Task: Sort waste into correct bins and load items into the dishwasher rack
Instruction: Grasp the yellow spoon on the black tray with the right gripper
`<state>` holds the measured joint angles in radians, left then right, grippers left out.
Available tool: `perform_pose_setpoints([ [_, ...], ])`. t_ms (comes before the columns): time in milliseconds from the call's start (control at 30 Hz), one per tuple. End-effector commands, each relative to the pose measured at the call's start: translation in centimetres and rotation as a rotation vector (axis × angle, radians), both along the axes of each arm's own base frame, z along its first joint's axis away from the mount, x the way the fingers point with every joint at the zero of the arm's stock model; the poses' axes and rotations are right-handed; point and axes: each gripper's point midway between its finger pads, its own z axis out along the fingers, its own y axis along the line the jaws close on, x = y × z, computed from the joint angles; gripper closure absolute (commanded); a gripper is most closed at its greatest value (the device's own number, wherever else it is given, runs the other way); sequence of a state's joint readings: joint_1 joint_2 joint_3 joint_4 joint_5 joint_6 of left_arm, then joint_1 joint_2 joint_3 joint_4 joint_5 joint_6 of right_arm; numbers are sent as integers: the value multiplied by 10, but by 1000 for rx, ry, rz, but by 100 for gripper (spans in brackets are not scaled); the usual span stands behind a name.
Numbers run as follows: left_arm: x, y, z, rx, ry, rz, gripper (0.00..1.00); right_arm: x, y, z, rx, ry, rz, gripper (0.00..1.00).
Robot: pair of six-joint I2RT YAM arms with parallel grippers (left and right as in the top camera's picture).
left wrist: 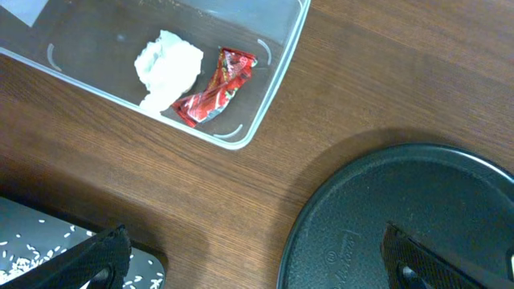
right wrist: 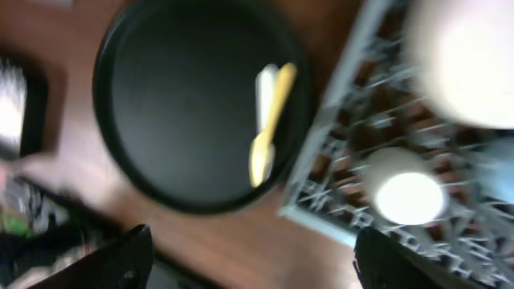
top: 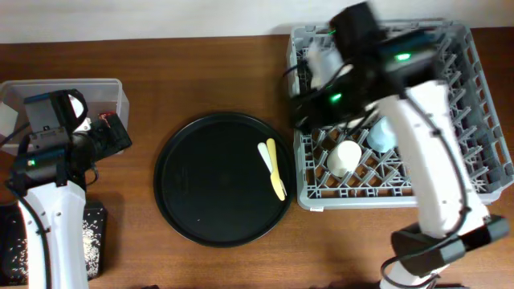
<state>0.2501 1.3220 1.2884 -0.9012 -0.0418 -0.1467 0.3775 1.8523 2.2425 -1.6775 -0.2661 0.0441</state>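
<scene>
The crumpled white paper wad (left wrist: 167, 66) and the red snack wrapper (left wrist: 215, 87) lie in the clear tub (left wrist: 273, 88), which also shows in the overhead view (top: 108, 87). Rice grains (left wrist: 32, 253) lie in the shallow black tray (top: 95, 229). My left gripper (left wrist: 257, 269) is open and empty, between the tub and the round tray. The pale cutlery (top: 273, 168) lies on the round tray. The white cup (top: 345, 156), the light blue cup (top: 381, 135) and the cream bowl (right wrist: 466, 56) sit in the grey rack (top: 482, 160). My right gripper (right wrist: 253, 265) is open and empty at the rack's left edge. The pink bowl is hidden.
The large round black tray (top: 217, 181) lies in the middle of the brown table, between the tub and the rack. My right arm (top: 426, 136) crosses over the rack. The right wrist view is motion-blurred.
</scene>
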Motion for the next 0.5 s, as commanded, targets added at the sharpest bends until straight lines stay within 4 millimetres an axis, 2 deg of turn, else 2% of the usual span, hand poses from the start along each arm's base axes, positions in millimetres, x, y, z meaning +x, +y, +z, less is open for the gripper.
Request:
perform_pose_setpoints([
  [0,0,1,6,7,-13,-2,1,-32,42,-39,-38,99,149,24],
  [67,0,1,6,7,-13,-2,1,-48,67,-78,-66,146,224,27],
  [100,0,1,6,7,-13,-2,1,-51,74,-109,-112,163,182,28],
  [200,0,1,6,7,-13,-2,1,-47,84,-157,-127,152,117,36],
  [300,0,1,6,7,-13,-2,1,-46,87,-191,-113,144,89,42],
  [367,0,1,6,7,-13,-2,1,-46,81,-207,-190,99,68,43],
  [467,0,1,6,7,-13,-2,1,-41,80,-210,-327,-39,37,43],
])
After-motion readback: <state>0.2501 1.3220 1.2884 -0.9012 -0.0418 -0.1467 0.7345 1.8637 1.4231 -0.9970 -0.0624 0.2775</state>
